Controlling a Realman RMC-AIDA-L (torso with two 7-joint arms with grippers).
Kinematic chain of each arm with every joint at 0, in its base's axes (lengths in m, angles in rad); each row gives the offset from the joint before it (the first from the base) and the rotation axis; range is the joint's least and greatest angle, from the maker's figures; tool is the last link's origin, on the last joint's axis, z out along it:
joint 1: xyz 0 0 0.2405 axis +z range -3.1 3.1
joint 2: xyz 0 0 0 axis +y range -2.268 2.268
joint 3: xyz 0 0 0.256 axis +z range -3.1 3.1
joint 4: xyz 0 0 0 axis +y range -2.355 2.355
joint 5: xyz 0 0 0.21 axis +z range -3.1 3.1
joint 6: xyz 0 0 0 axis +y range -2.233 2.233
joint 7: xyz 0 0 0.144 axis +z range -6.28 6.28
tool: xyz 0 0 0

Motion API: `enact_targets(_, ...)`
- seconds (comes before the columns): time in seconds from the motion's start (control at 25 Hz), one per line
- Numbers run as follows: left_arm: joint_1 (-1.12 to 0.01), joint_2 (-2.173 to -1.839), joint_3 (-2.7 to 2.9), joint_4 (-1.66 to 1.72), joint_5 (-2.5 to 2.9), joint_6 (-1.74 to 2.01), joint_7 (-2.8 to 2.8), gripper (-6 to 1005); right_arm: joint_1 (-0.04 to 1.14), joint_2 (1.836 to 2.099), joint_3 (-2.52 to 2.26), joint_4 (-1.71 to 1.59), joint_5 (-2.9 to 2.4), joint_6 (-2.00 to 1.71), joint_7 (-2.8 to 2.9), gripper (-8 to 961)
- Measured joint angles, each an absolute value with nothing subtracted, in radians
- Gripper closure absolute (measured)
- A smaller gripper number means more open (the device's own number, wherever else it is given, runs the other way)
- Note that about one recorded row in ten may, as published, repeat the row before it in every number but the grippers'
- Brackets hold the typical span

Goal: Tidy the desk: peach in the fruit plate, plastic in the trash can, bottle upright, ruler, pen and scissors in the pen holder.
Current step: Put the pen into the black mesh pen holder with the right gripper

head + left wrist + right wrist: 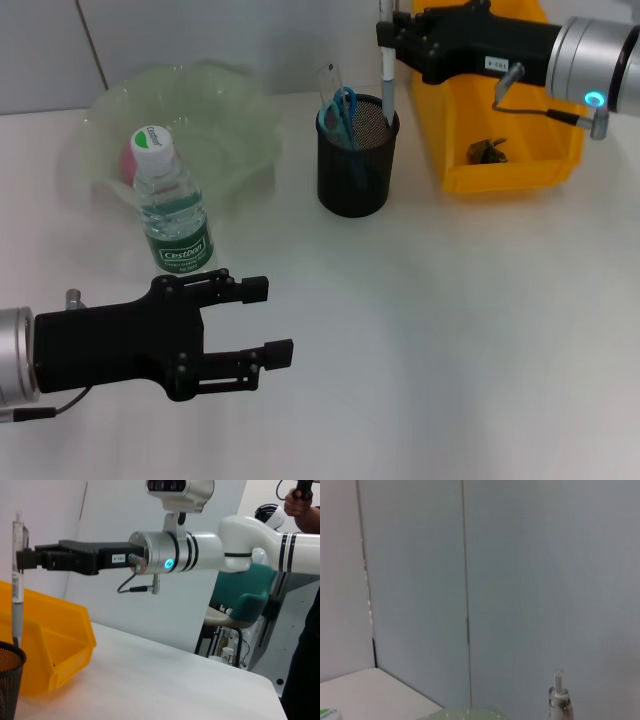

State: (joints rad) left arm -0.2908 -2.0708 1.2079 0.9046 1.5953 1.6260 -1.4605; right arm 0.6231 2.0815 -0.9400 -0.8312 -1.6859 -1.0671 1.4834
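The bottle carries a green label reading "Cestbon", and the same word seems to be printed on its cap. A small white sticker on the right end effector has characters too small to read.

You see mostly a pale grey panelled wall with a vertical seam. The clear, silver-tipped pen top, the pale green translucent plate rim and the white desk corner show.
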Motion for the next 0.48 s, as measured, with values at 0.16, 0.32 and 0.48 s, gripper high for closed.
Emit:
enact_targets(0.16,-0.294,-2.069,1.208,0.904,1.595,1.628,-1.477,216,0.630,2.082,-0.940,-0.784,-1.672,-1.041,1.445,756)
enact_targets(0.32,-0.300,-2.067,1.208,0.904,1.595,1.631,-1.495,216,0.639,2.086,-0.948,-0.710,-1.603,-1.009,1.351,746)
enact_targets(0.48,-0.302,-2.066,1.209,0.904,1.595,1.631,-1.500,216,0.646,2.086,-0.981,-0.663,-1.536,-0.977,1.297,735)
